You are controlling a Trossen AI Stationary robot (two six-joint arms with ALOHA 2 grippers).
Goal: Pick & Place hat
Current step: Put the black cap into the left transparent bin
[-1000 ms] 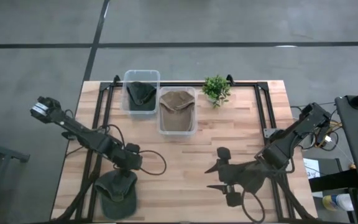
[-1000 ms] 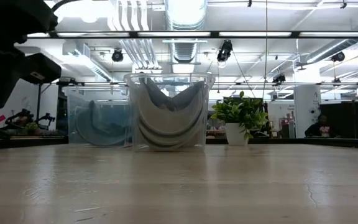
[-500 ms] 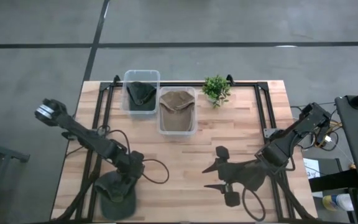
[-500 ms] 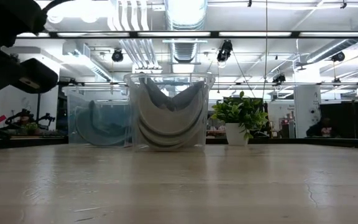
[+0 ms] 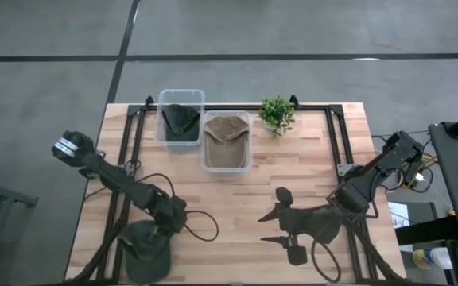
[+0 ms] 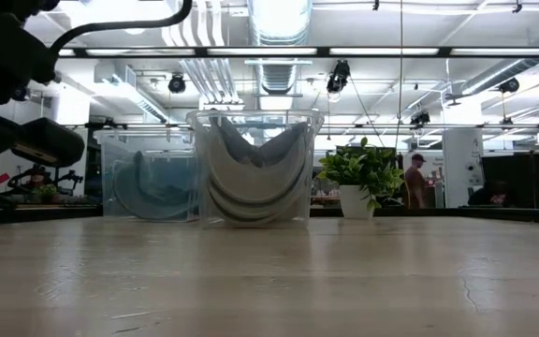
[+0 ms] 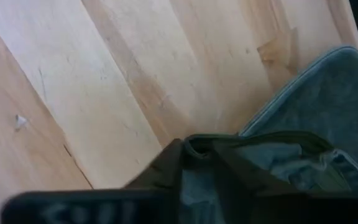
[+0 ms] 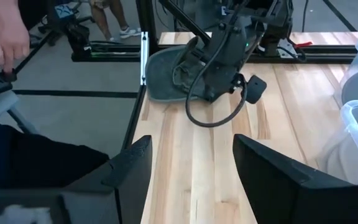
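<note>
A pale wooden plank bench lies under both of my arms. Far ahead of my jaws, at its back edge, stand two clear plastic tubs: one holds a dark green hat, the one touching its side holds a folded tan hat. A small green potted plant stands just beside them.

The hat I am working on is a dark green soft fabric cap, lying flat at the near left corner of the bench. My left jaws are down right at its edge, at the side towards the tubs, apparently on the cloth. In the left wrist view the cap's brim is a flat panel with a pale piped edge, and a bunched fold of the crown sits just beyond my fingers. These jaws are nearly shut; I cannot tell whether they are still moving.

My right jaws wait above bare bench, well apart from the cap, their two fingers spread wide with nothing between them.

I judge the cap light, limp and easy to crumple. The crown will sag and drape when lifted; the brim looks stiffer. The raised fold where crown meets brim seems the best place to pinch, since flat cloth could slip away.
</note>
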